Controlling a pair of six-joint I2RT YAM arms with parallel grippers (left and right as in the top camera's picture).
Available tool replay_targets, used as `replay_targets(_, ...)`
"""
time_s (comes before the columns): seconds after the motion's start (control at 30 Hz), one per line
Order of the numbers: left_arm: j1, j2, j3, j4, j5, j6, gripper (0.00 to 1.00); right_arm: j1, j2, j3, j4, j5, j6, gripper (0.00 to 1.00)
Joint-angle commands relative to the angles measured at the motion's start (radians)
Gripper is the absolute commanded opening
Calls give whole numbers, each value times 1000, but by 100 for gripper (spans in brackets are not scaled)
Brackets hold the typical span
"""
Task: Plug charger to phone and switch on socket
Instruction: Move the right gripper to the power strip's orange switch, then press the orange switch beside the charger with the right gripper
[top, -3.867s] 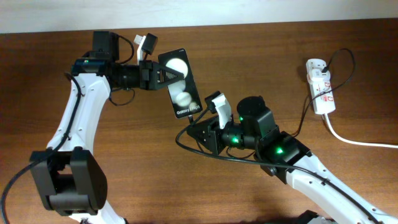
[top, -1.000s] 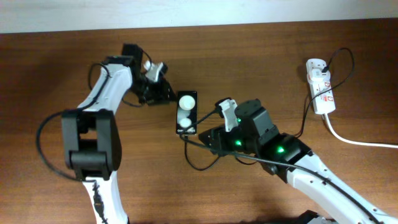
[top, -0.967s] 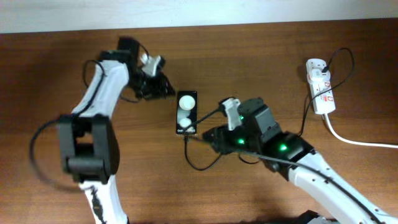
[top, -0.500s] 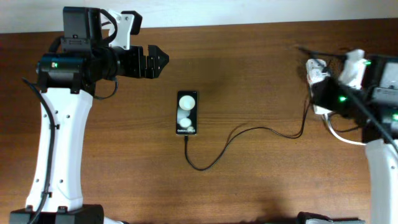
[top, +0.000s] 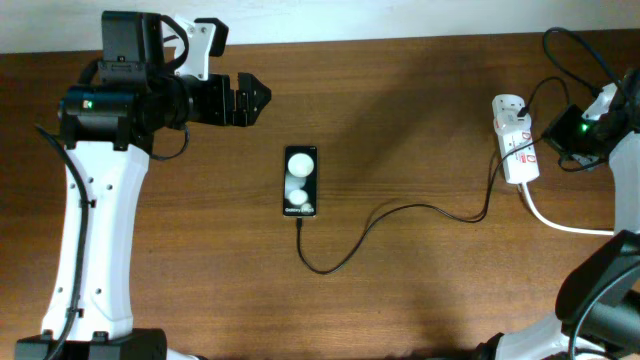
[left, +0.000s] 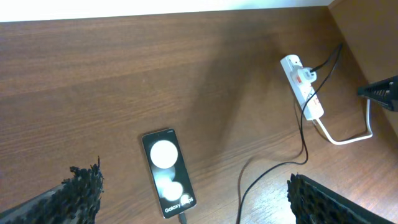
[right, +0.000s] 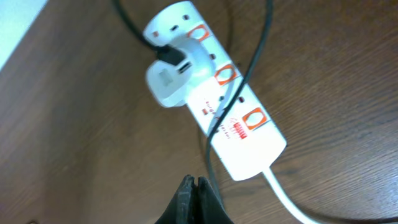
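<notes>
Jaws: left gripper (top: 260, 100) spread, right gripper (right: 194, 190) closed, withdrawn to the frame's right edge beside socket (top: 517, 150); charger (top: 410, 207) in phone (top: 300, 181); switching not done yet.

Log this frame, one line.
phone flat | charger tip at phone's bottom edge | socket switch unclear | left pincer open | right pincer shut, off socket

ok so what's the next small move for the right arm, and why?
Probably ease the shut right claw forward onto the red switch beside the white adapter on the socket. The charger looks seated in the phone, and the claw hangs near the socket, touching nothing.
</notes>
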Motion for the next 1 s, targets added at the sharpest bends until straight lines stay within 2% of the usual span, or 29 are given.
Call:
replay_targets(0.0,3,1,1,1,-4,8,99,-8,52,21,31,71,37,4)
replay_targets(0.4,3,1,1,1,-4,8,99,-7,231,21,245,49,40,4)
replay_targets(0.97,3,1,1,1,-4,8,99,-7,238,18,254,45,55,4)
